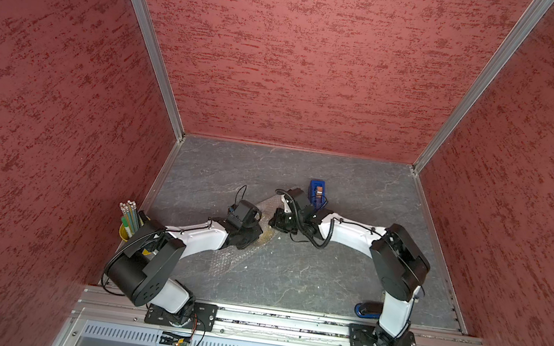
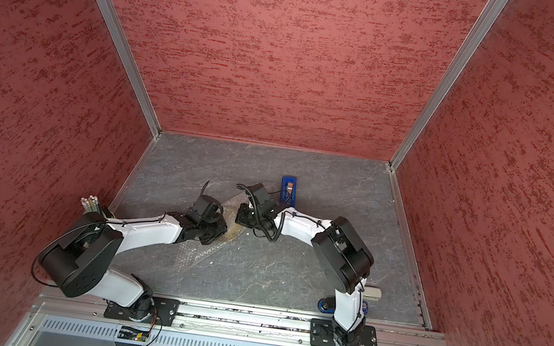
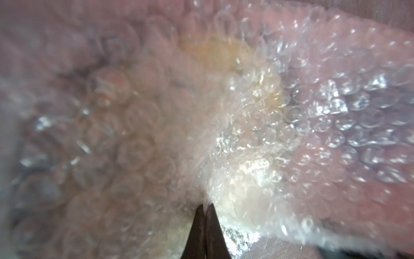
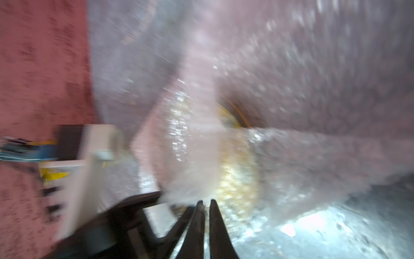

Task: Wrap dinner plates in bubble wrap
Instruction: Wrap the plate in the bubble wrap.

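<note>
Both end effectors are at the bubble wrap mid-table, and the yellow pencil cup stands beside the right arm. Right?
No: the yellow pencil cup stands beside the left arm, as a top view shows. The left end effector and right end effector are at the bubble wrap mid-table.

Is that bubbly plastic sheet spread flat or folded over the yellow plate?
Folded over: the bubble wrap lies bunched across the plate, yellow showing through, and the left gripper pinches a fold.

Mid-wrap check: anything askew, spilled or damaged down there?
The bubble wrap lies bunched and skewed, one loose tail trailing flat on the table. The plate seems to show a bare rim between folds in the right wrist view. White scraps lie beside it.
</note>
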`<state>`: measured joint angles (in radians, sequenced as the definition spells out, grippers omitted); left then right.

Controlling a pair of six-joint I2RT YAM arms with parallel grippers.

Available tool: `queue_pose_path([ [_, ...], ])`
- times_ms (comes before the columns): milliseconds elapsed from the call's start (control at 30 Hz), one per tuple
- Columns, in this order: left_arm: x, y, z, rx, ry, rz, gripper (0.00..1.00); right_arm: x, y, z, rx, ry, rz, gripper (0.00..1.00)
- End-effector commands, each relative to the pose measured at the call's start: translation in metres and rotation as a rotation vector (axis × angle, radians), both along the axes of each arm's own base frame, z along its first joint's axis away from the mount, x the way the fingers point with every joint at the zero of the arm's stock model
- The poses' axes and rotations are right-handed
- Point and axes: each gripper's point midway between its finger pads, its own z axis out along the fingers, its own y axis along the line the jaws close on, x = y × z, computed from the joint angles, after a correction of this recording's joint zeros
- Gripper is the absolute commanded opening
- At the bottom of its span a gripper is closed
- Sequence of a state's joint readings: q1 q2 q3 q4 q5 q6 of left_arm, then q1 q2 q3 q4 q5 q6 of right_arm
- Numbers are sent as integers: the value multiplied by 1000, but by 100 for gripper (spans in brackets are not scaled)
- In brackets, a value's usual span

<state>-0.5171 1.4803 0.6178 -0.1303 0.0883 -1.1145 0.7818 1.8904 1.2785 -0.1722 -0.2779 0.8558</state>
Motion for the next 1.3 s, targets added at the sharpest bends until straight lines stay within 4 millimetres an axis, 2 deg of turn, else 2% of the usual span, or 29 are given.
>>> queue_pose_path([
  [0, -14, 9, -21, 39, 66, 7, 0, 17, 4, 35, -12, -82, -15, 10],
  [100, -15, 8, -21, 35, 64, 2, 0, 27, 16, 27, -30, -71, -2, 10],
  [267, -13, 7, -19, 27, 50, -4, 0, 36, 25, -20, -76, 20, 0, 9],
  [367, -11, 6, -15, 30, 34, -10, 0, 36, 27, -41, -81, 57, -1, 9],
  [567, -8, 2, -7, 37, 13, -25, 0, 29, 22, -56, -97, 93, 12, 9],
  [633, -5, 0, -1, 30, -7, -33, 19, 26, 19, -64, -106, 112, 15, 9],
  [733, 3, 2, 23, 75, -64, -54, 45, 19, 18, -76, -99, 148, 27, 8],
  [800, 10, 7, 42, 111, -104, -57, 54, 16, 16, -83, -100, 165, 22, 7],
  [867, 16, 13, 61, 131, -142, -38, 58, 15, 14, -86, -97, 174, 16, 7],
  [933, 21, 19, 67, 120, -149, -12, 57, 16, 15, -83, -87, 171, 15, 7],
  [967, 24, 21, 64, 99, -138, 0, 52, 17, 15, -81, -85, 168, 15, 7],
  [1033, 29, 25, 51, 48, -94, 27, 39, 18, 17, -75, -73, 160, 17, 7],
  [1133, 37, 24, 33, -40, -50, 50, 24, 19, 20, -67, -63, 148, 27, 7],
  [1267, 40, 28, 18, -47, -23, 67, 17, 19, 21, -59, -59, 141, 37, 7],
])
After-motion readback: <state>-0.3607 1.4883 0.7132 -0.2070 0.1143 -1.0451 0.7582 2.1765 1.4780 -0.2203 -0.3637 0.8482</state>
